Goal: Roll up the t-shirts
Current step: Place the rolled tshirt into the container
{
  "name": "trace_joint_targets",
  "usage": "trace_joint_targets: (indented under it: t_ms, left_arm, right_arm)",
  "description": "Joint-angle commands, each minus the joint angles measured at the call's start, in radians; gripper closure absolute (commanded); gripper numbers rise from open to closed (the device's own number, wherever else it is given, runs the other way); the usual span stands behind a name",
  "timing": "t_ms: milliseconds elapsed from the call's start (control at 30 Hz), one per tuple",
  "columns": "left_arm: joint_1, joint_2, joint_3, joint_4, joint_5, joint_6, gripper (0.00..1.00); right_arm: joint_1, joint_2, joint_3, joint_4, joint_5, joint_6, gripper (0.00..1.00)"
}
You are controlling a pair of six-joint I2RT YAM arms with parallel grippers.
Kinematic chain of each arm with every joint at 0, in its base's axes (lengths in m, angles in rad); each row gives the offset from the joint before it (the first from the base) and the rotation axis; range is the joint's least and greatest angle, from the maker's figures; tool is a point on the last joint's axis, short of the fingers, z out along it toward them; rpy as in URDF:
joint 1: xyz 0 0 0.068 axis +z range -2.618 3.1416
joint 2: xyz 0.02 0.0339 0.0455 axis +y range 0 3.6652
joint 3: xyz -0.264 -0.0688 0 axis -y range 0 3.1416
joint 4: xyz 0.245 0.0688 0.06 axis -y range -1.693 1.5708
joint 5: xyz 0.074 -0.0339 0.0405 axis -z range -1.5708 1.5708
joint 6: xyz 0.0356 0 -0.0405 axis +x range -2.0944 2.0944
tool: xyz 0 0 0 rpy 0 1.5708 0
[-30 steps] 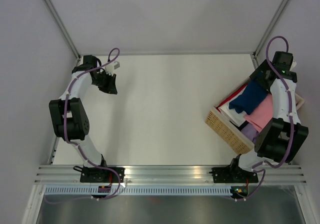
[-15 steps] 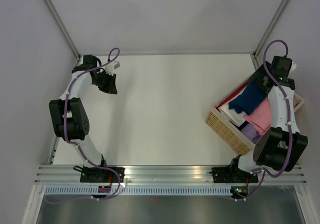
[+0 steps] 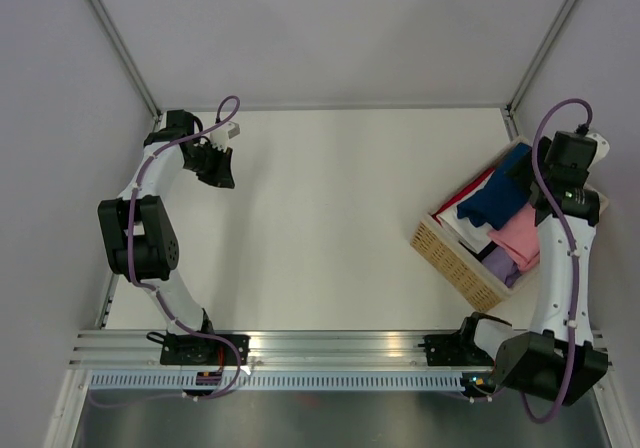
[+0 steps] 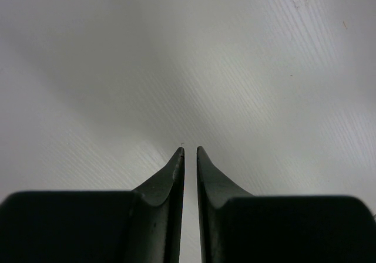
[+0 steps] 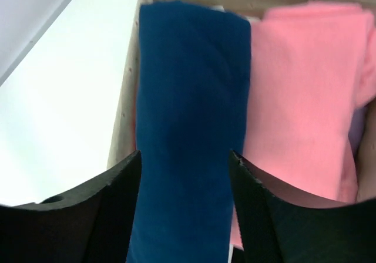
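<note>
Folded t-shirts lie in a wicker basket at the table's right: a navy one, a pink one and a lilac one. My right gripper hangs over the basket's far end. In the right wrist view it stands open, its fingers on either side of the navy t-shirt, with the pink t-shirt to the right. My left gripper is at the far left over bare table, its fingers nearly together with nothing between them.
Red and white cloth shows at the basket's left side. The basket's pale lining borders the navy shirt. Metal frame posts rise at the table's far corners, and a rail runs along the near edge.
The right arm has risen and drawn back toward the near edge and its wrist has shifted over the basket's far end. Its jaws have narrowed above the navy t-shirt. The left arm has not moved.
</note>
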Motion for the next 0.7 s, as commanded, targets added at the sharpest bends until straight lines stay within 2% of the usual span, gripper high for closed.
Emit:
trace_joint_targets:
  t_ms: [0, 200, 300, 467, 667]
  left_arm:
    - [0.003, -0.017, 0.032, -0.006, 0.012, 0.031, 0.82]
    - [0.003, -0.029, 0.026, -0.006, 0.012, 0.035, 0.82]
    - [0.003, -0.030, 0.023, -0.006, 0.015, 0.035, 0.82]
    - [0.003, -0.018, 0.026, -0.006, 0.015, 0.035, 0.82]
    - [0.003, -0.015, 0.024, -0.006, 0.014, 0.035, 0.82]
  right_arm:
    - [0.002, -0.081, -0.085, -0.050, -0.012, 0.083, 0.35]
    - [0.002, -0.183, -0.237, -0.019, 0.005, 0.209, 0.64]
    - [0.002, -0.206, -0.289, -0.007, -0.017, 0.238, 0.74]
    - [0.002, -0.178, -0.358, 0.049, -0.084, 0.264, 0.76]
    - [0.002, -0.213, -0.358, 0.039, -0.018, 0.263, 0.75]
